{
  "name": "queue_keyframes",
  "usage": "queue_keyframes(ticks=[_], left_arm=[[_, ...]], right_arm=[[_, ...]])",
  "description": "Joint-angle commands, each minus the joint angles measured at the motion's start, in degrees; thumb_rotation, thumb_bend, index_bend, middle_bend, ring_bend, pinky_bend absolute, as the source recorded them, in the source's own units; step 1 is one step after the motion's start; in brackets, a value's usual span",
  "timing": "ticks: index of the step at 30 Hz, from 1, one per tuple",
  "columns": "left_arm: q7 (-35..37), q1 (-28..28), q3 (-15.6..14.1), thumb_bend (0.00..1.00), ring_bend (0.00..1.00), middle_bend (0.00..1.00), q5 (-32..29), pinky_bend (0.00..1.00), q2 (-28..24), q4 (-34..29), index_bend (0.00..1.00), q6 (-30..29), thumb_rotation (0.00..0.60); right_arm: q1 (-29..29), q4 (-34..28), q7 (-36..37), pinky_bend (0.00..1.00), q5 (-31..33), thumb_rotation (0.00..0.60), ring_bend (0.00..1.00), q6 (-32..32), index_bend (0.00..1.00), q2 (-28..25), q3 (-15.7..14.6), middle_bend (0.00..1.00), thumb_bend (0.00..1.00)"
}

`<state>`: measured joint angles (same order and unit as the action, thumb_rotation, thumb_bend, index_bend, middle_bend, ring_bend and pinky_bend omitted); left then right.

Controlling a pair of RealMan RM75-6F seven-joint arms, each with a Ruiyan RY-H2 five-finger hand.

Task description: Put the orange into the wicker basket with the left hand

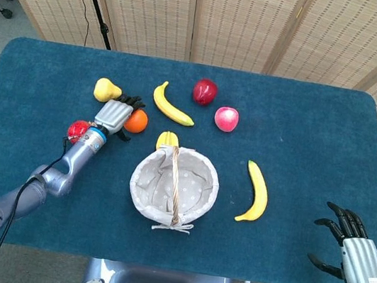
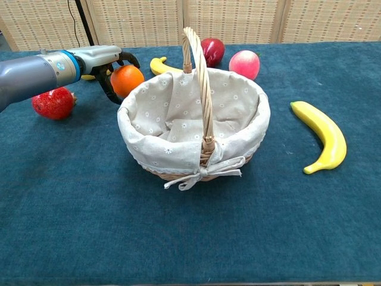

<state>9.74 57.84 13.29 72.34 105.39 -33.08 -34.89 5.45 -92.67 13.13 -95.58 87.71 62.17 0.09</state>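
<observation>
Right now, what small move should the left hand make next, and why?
Probably close the fingers around the orange. The left hand is right at it, fingers curved about its sides in the chest view, but a firm grip isn't evident and the fruit sits on the table beside the wicker basket.
</observation>
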Motion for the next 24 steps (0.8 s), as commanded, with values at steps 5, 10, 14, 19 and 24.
queue_keyframes(ticks=[5,10,14,19,24], left_arm=[[3.62,-0.02,-1.08,0.21,0.53,0.57,3.26,0.55,6.37,9.54,0.67,-7.71,0.600],[5.35,-0.67,-1.70,0.22,0.55,0.57,4.22,0.58,6.25,10.68,0.67,-9.51,0.600],[5.97,-1.71,-1.79,0.23,0.55,0.57,5.17,0.58,3.31,7.15,0.67,-13.54,0.600],[2.04,-4.53,-1.42,0.23,0.55,0.57,6.31,0.58,-3.66,-4.31,0.67,-22.00,0.600],[-7.08,-8.66,-1.03,0.23,0.56,0.57,6.72,0.58,-14.90,-26.44,0.67,-28.70,0.600]], right_arm=[[0.16,0.35,0.28,0.10,0.25,0.600,0.14,-0.41,0.33,0.16,-0.07,0.12,0.16],[0.18,0.52,0.56,0.10,0.34,0.600,0.14,-0.48,0.34,0.23,-0.11,0.12,0.16],[0.29,0.70,0.70,0.10,0.64,0.600,0.14,-0.85,0.34,0.34,-0.11,0.12,0.16],[0.45,0.96,1.16,0.10,1.34,0.600,0.14,-1.46,0.34,0.50,-0.01,0.12,0.16],[0.73,1.34,1.55,0.10,1.95,0.600,0.14,-2.15,0.34,0.70,0.15,0.12,0.16]])
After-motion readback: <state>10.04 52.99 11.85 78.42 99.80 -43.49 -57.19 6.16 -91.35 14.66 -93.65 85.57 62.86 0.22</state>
